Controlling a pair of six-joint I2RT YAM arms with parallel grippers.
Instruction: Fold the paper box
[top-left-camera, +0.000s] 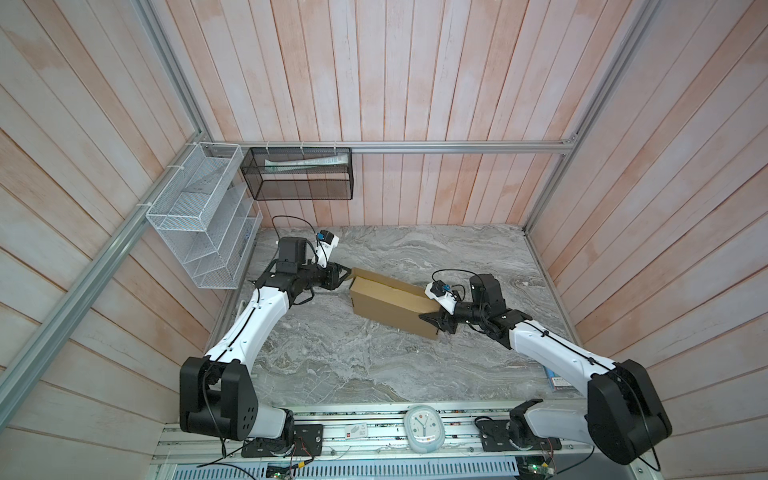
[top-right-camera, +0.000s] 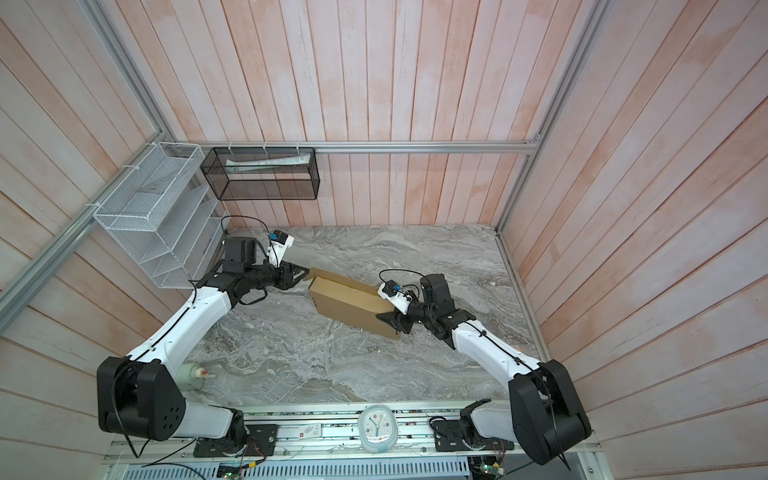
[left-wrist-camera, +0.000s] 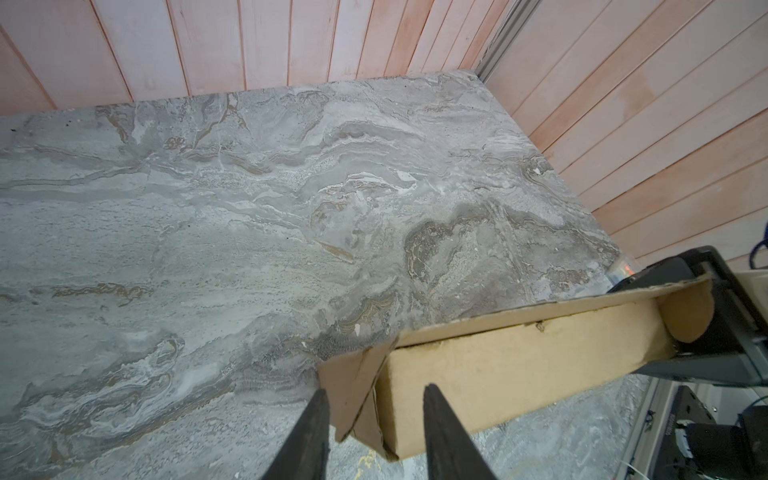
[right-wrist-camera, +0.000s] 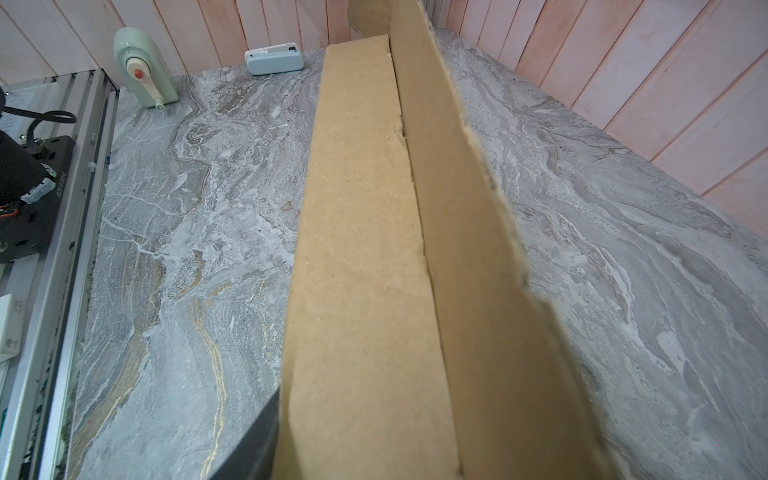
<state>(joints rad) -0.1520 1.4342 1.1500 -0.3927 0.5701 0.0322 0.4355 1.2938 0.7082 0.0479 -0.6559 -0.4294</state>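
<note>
Paper box (top-left-camera: 390, 305) handling begins at your left gripper (left-wrist-camera: 374, 390). Its jaws stand apart, one on each side of the loose end flap (left-wrist-camera: 347, 390) and the box's corner, and they are not closed on the cardboard. That straddle looks meant to pinch the flap and tuck it in against the end wall.

Your right gripper (top-left-camera: 436, 323) is clamped across the opposite end. In its wrist view one finger (right-wrist-camera: 253, 449) lies against the narrow wall, while cardboard hides the other. I judge this grip to be the anchor, so the box cannot slide or spin when you work the other end.

Between the two grippers the box is already a long, shallow shell. Its tall flap (right-wrist-camera: 457, 208) stands up along one side, not yet folded over. The box sits slantwise in the middle of the marble table (top-left-camera: 332, 361), one end toward each arm, well apart from the white wire rack (top-left-camera: 199, 216) on the wall.
</note>
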